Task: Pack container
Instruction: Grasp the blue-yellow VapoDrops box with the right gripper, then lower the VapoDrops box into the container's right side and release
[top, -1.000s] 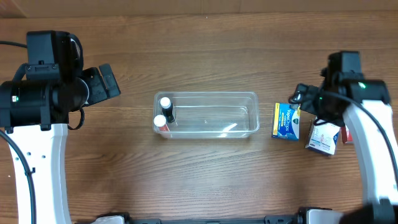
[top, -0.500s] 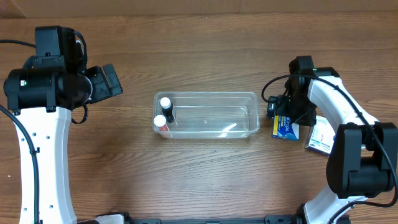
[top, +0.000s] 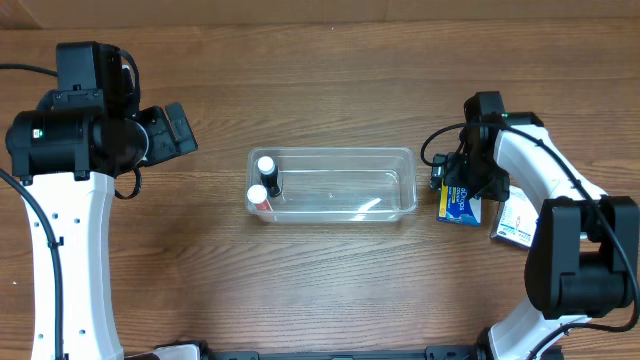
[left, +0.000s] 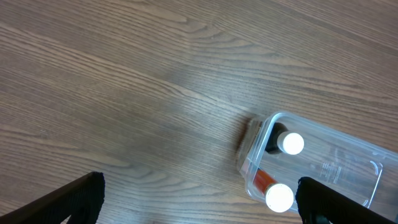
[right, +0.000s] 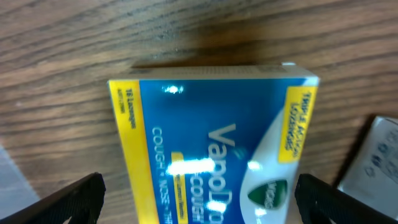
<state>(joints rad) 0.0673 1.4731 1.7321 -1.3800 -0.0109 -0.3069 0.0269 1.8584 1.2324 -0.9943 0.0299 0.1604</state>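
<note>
The clear plastic container (top: 340, 172) lies at the table's centre, with two white-capped bottles (top: 265, 165) standing at its left end; it also shows in the left wrist view (left: 348, 165). A blue and yellow VapoDrops box (top: 460, 205) lies flat just right of the container. My right gripper (top: 466, 182) hovers over that box, open, its fingers to either side of the box (right: 214, 149) in the right wrist view. My left gripper (top: 172, 130) is open and empty, raised to the left of the container.
A white box (top: 518, 224) with blue print lies to the right of the blue box, partly under my right arm; its grey edge shows in the right wrist view (right: 373, 162). The table is brown wood.
My right arm swung in leftward from the white box and now sits over the blue box. My left arm shifted slightly a second ago, then stayed still.
</note>
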